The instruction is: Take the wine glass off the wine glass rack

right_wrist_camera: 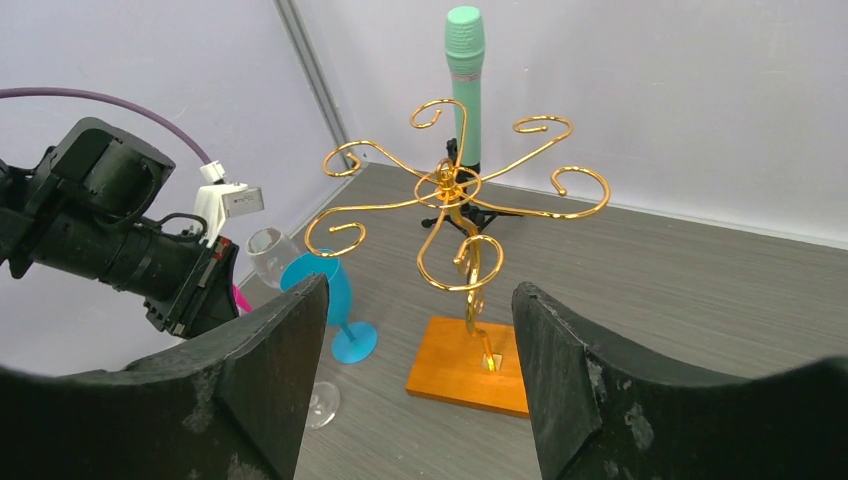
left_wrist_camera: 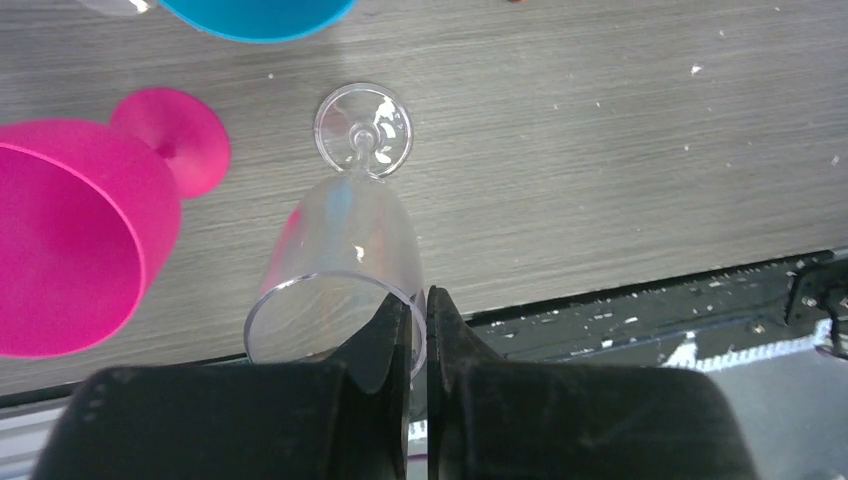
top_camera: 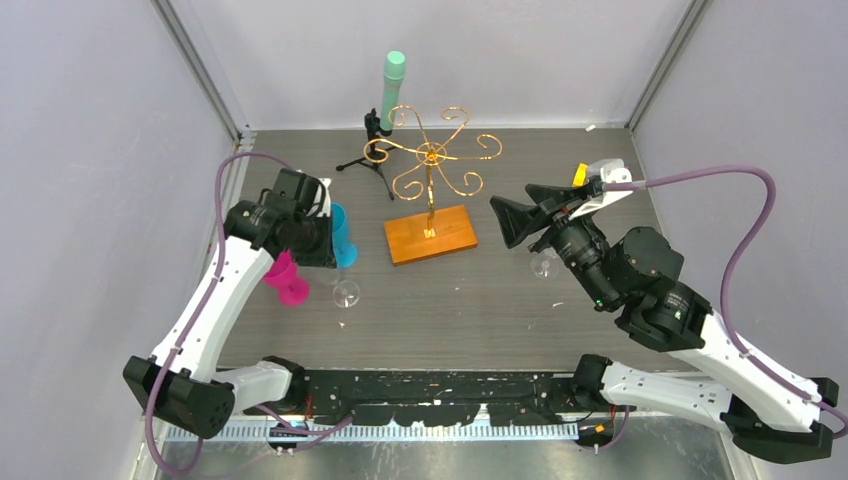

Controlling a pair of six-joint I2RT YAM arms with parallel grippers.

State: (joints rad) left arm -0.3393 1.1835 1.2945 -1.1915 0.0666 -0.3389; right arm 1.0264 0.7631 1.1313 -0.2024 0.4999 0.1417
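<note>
The wine glass rack (top_camera: pixel 432 156) stands mid-table on its wooden base (top_camera: pixel 430 234); its gold arms are bare. It also shows in the right wrist view (right_wrist_camera: pixel 455 190). My left gripper (left_wrist_camera: pixel 420 320) is shut on the rim of a clear wine glass (left_wrist_camera: pixel 345 250), one finger inside the bowl and one outside. The glass is upright left of the rack, its foot (top_camera: pixel 346 293) at or just above the tabletop. My right gripper (right_wrist_camera: pixel 415 370) is open and empty, right of the rack and facing it (top_camera: pixel 515 215).
A pink glass (top_camera: pixel 285 278) and a blue glass (top_camera: pixel 342 237) stand close beside the left gripper. A second clear glass (top_camera: pixel 545 265) is partly hidden under the right arm. A teal microphone (top_camera: pixel 392 88) on a black tripod stands behind the rack.
</note>
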